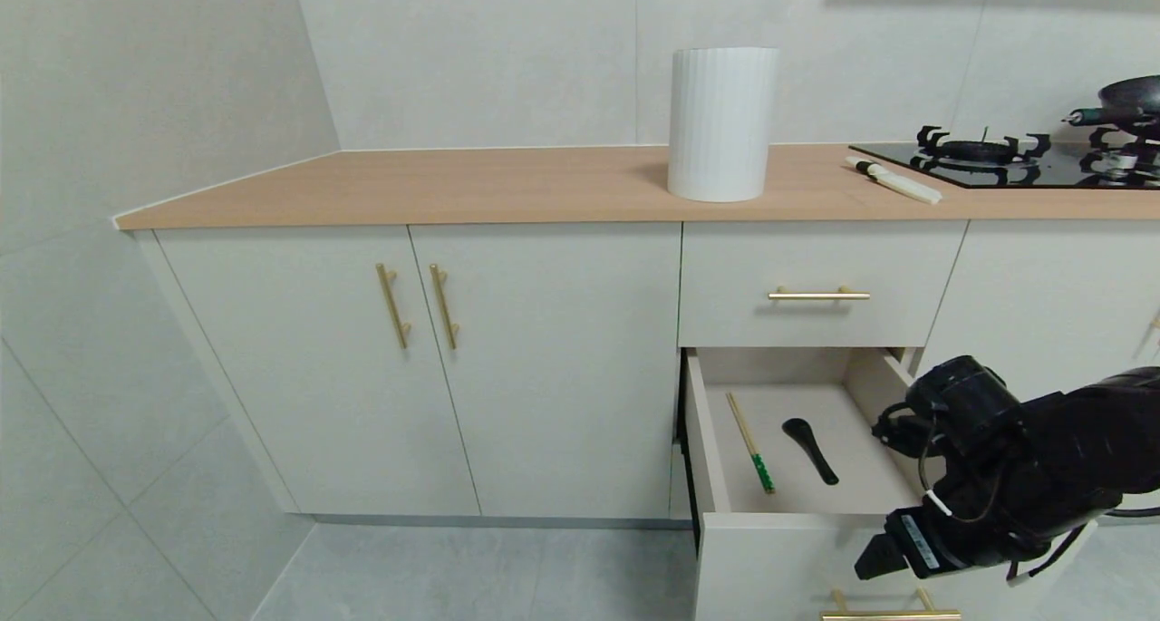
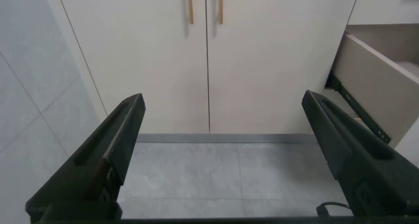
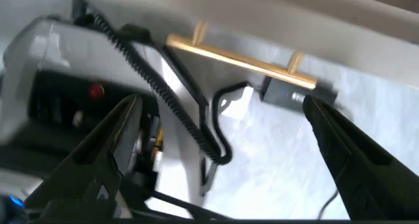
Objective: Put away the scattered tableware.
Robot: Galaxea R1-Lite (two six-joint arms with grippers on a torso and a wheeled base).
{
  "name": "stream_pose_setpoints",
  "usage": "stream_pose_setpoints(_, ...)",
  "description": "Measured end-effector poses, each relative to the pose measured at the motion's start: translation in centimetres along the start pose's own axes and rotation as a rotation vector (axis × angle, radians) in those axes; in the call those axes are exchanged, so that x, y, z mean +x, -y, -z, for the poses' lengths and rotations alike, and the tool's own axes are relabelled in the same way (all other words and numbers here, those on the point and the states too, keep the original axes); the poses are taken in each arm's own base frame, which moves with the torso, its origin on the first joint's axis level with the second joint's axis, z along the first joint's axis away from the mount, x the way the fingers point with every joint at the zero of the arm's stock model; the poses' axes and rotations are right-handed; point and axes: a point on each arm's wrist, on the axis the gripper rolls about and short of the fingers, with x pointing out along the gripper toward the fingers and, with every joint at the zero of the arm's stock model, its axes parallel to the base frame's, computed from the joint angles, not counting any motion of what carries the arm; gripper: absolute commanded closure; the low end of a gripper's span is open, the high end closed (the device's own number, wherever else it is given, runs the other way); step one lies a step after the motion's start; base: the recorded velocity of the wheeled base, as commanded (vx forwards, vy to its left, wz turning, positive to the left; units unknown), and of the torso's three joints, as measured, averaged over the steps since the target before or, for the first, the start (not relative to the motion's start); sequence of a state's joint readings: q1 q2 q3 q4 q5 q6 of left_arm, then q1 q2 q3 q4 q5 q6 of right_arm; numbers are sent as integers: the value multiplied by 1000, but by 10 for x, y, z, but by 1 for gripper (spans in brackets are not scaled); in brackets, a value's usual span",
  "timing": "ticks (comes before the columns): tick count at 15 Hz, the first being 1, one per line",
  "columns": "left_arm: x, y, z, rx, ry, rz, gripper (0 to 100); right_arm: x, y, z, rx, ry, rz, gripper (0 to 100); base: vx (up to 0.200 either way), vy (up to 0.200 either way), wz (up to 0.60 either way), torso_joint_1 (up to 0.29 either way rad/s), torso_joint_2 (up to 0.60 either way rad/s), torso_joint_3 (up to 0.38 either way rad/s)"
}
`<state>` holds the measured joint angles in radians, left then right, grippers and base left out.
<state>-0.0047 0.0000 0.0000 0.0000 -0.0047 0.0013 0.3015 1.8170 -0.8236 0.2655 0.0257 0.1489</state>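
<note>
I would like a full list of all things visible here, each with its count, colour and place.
countertop: one, light wood, above the cabinets
container: one, white, ribbed, upright on the countertop
long utensil: one, white with a dark end, lying on the countertop at the stove's edge
stove: one, black, right end of the countertop
pan: one, black, on the stove
cabinet doors: two, pale, shut
upper drawer: one, pale, shut
lower drawer: one, pale, pulled open
chopsticks: seemingly one pair, wooden with green ends, in the lower drawer
spoon: one, black, beside the chopsticks
left gripper: open, facing the cabinet doors
right gripper: open, by the lower drawer's front
</note>
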Motion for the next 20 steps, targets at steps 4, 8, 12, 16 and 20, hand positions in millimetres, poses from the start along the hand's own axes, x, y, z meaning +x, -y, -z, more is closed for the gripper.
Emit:
stream_pose_setpoints(4,0,0,0,0,0,0,0,12,0,-14,62,38,86,0,0,0,0,0,0,0)
stream_pose_setpoints(8,0,0,0,0,0,1,0,23,-1,-27,98,111,99,0,0,0,0,0,0,0)
stream_pose_setpoints(12,0,0,0,0,0,0,0,33,0,-38,119,195,120,0,0,0,0,0,0,0)
stream_pose_setpoints(16,0,0,0,0,0,0,0,43,2,-60,134,301,107,0,0,0,0,0,0,0)
stream_pose_setpoints(20,0,0,0,0,0,0,0,56,4,-89,149,359,104,0,0,0,0,0,0,0)
